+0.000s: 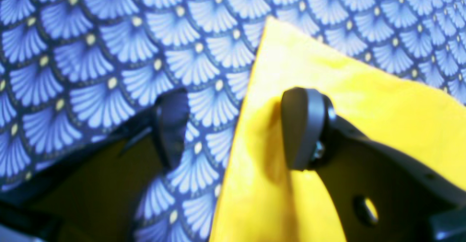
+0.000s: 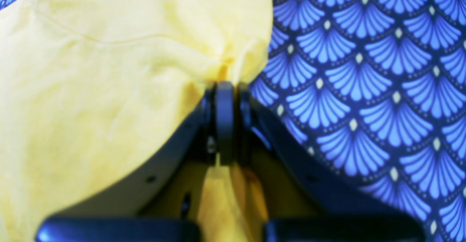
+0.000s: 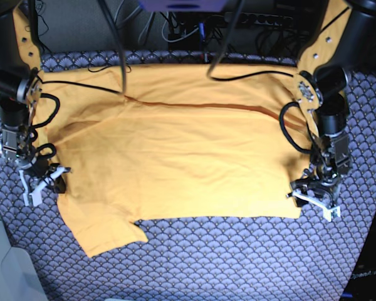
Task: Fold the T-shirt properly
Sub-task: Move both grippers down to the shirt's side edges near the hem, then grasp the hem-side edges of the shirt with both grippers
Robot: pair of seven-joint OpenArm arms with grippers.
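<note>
While both arms reach down at the T-shirt's [image 3: 175, 163] side edges, it lies spread on the patterned cloth [image 3: 238, 263].
Right gripper [image 2: 225, 89] pinches bunched yellow fabric; left gripper [image 1: 233, 129] straddles a corner, jaws apart.

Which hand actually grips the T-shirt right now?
The right hand, shut on the T-shirt's bunched edge; the left hand stands open astride a corner.
</note>
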